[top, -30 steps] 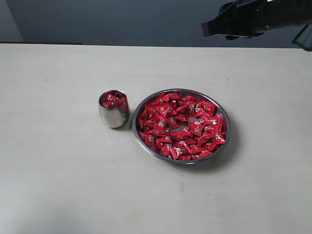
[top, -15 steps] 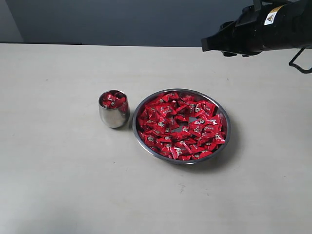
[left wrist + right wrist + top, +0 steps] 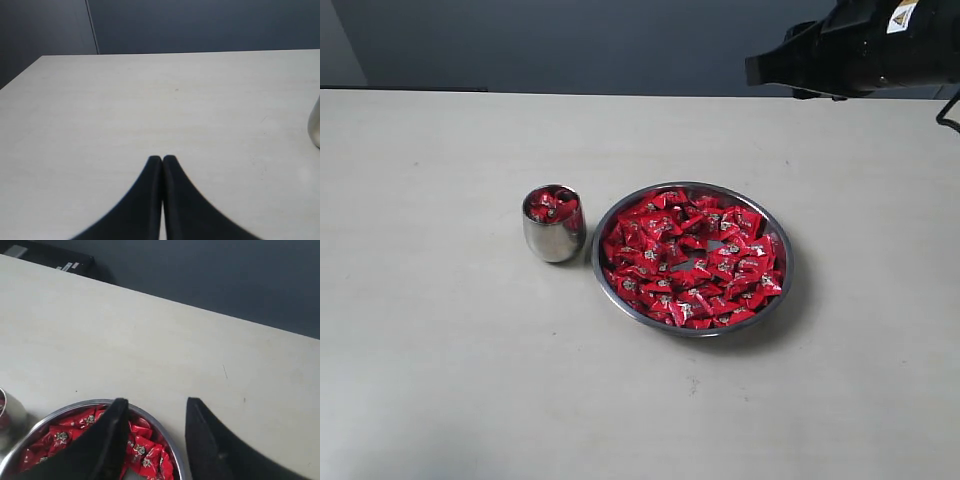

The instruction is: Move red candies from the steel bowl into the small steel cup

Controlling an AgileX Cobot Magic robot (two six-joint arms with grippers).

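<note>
My left claw point(image 3: 162, 160) is pressed together over bare table point(image 3: 150, 100). In the exterior view, left of centre, the small steel cup point(image 3: 554, 224) holds a few red candies point(image 3: 552, 206). Just beside it, at centre, the steel bowl point(image 3: 692, 333) is heaped with more. At upper right, my right claw point(image 3: 156, 402) hangs spread, pinching nothing.

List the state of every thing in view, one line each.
small steel cup: upright, partly filled.
steel bowl: upright, nearly covered with candies.
red candies: wrapped; most in the bowl, some in the cup.
left end effector: shut, empty.
right end effector: open, empty, raised clear of the bowl.
</note>
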